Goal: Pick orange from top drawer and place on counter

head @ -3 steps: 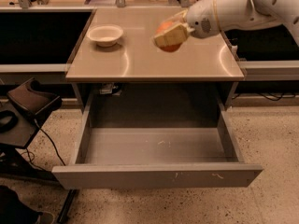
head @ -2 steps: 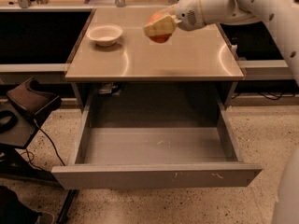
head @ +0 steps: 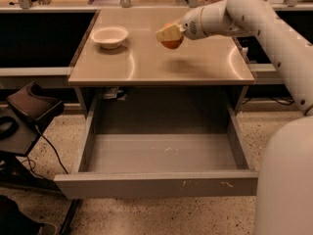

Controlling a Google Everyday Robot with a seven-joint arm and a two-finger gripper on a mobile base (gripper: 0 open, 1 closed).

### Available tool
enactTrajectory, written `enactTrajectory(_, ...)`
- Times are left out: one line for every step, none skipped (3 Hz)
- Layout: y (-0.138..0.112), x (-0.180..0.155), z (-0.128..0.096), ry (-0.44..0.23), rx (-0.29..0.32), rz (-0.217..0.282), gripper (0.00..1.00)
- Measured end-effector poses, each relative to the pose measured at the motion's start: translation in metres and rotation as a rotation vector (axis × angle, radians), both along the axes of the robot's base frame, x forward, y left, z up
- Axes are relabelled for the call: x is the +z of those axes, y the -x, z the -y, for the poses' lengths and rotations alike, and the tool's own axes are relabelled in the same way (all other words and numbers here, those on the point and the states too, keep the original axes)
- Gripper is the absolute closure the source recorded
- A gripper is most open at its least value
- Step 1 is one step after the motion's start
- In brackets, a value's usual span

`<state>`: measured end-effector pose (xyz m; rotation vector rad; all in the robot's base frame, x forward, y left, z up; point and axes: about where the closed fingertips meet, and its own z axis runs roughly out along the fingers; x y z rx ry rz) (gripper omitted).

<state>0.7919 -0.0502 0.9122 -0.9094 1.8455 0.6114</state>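
We see the white arm's two-finger gripper point(head: 168, 37) hanging over the smooth, glossy beige-grey counter point(head: 146, 65), its pale fingers point(head: 166, 33) closed around the small round orange point(head: 172, 44) — held clear of the surface, to the right of the shallow white bowl point(head: 109, 35). The wide grey metal top drawer point(head: 156, 182) stands pulled open below.

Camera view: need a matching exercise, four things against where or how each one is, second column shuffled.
1 orange
2 white bowl
3 top drawer
4 hand

a pulled out below the counter
b resting on the counter, back left
c held clear of the counter
d closed on the orange, above the counter's middle

Pairs: 1-c, 2-b, 3-a, 4-d
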Motion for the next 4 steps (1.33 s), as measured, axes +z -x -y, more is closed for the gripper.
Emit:
enactTrajectory(-0.032, -0.048, 0.03, 0.055, -0.128, -0.042, 1.0)
enactTrajectory(-0.04, -0.073, 0.038, 0.091, -0.161, -0.062, 1.0)
enactTrajectory(-0.04, -0.073, 0.038, 0.091, -0.161, -0.062, 0.82)
enactTrajectory(-0.04, -0.073, 0.038, 0.091, -0.161, -0.063, 0.58)
